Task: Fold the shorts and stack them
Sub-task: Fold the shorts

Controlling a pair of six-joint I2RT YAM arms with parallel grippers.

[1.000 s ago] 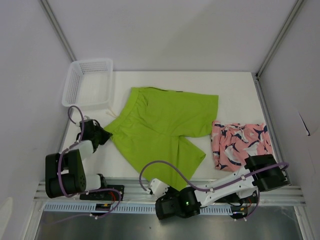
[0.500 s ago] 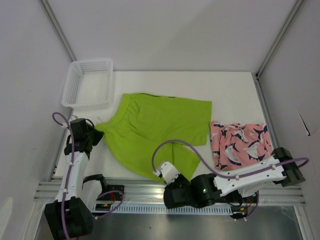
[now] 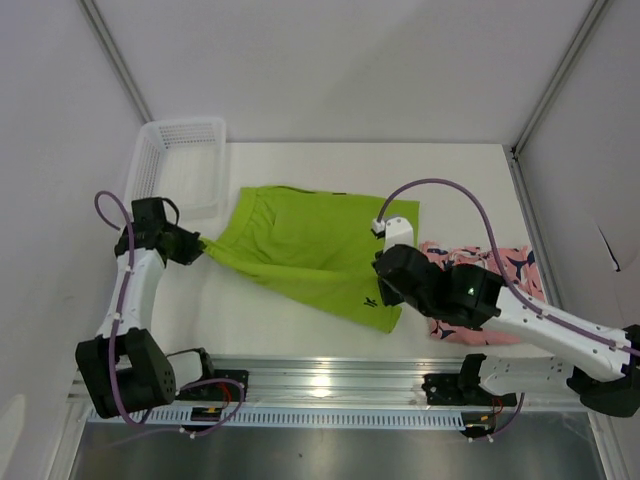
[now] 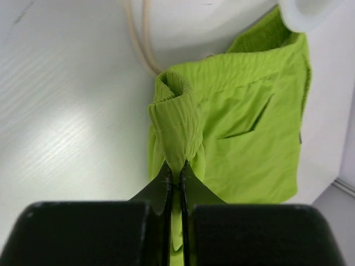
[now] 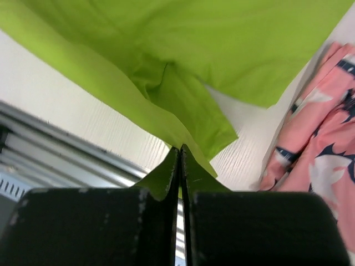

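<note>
The lime green shorts lie stretched across the middle of the table, partly folded over themselves. My left gripper is shut on the bunched waistband corner at their left end. My right gripper is shut on a leg hem at their near right corner and holds it raised off the table. The pink fish-print shorts lie at the right edge, partly covered by my right arm. In the right wrist view the pink shorts sit just right of the green shorts.
A white mesh basket stands at the back left corner, just behind my left arm. A cream drawstring trails on the table beyond the waistband. The metal rail runs along the near edge. Walls close in the table on both sides.
My right arm has swung from the near right up over the middle, carrying the green leg hem with it. My left gripper has pulled the waistband left and back. The green shorts are now lifted along their near side.
</note>
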